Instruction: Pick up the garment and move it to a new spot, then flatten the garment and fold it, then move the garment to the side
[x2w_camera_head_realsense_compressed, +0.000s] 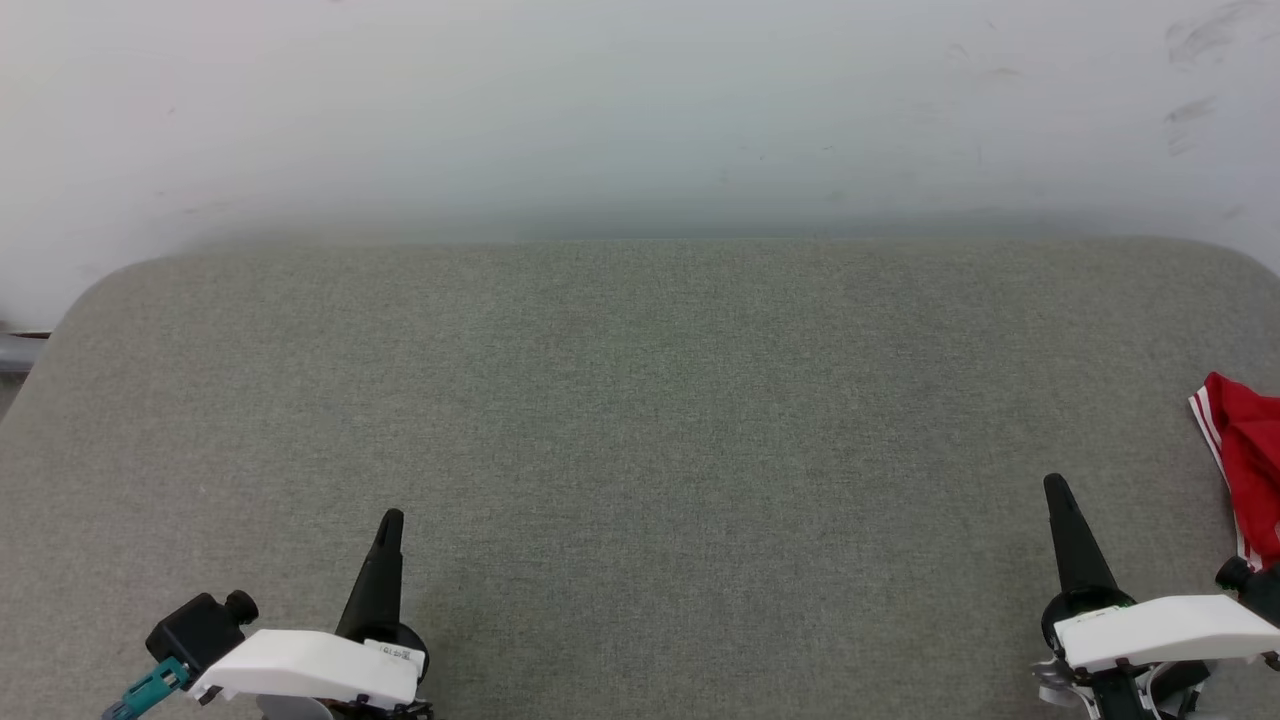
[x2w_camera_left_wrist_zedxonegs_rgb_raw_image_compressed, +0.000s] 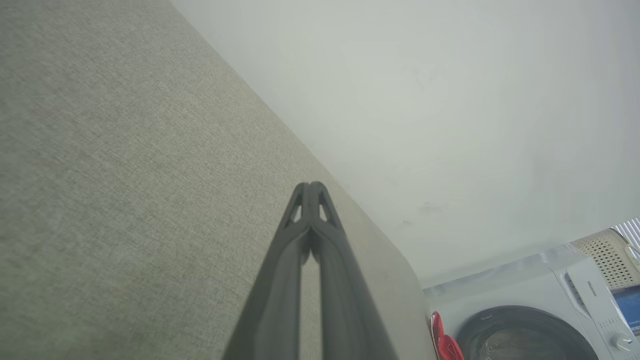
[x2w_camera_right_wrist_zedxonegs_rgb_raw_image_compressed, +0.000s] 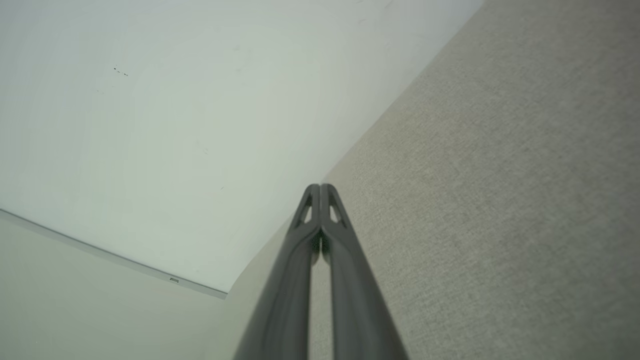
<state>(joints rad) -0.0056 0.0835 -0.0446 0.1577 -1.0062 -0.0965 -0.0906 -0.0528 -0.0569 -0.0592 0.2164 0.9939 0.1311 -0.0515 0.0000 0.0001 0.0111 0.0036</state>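
A corner of the red garment (x2w_camera_head_realsense_compressed: 1250, 460) with white striped trim pokes in at the right edge of the head view, lying on the grey fabric surface (x2w_camera_head_realsense_compressed: 640, 430). A bit of its red cloth (x2w_camera_left_wrist_zedxonegs_rgb_raw_image_compressed: 445, 345) also shows at the surface's far end in the left wrist view. My left gripper (x2w_camera_head_realsense_compressed: 391, 520) rests at the lower left, fingers pressed together with nothing between them (x2w_camera_left_wrist_zedxonegs_rgb_raw_image_compressed: 310, 186). My right gripper (x2w_camera_head_realsense_compressed: 1055, 485) stands at the lower right, a short way left of the garment, shut and empty (x2w_camera_right_wrist_zedxonegs_rgb_raw_image_compressed: 320, 187).
A white wall (x2w_camera_head_realsense_compressed: 640, 110) runs behind the grey surface, whose back corners are rounded. A white washing machine (x2w_camera_left_wrist_zedxonegs_rgb_raw_image_compressed: 540, 310) with a round dark door stands beyond the surface's right end, a perforated basket (x2w_camera_left_wrist_zedxonegs_rgb_raw_image_compressed: 607, 257) on top.
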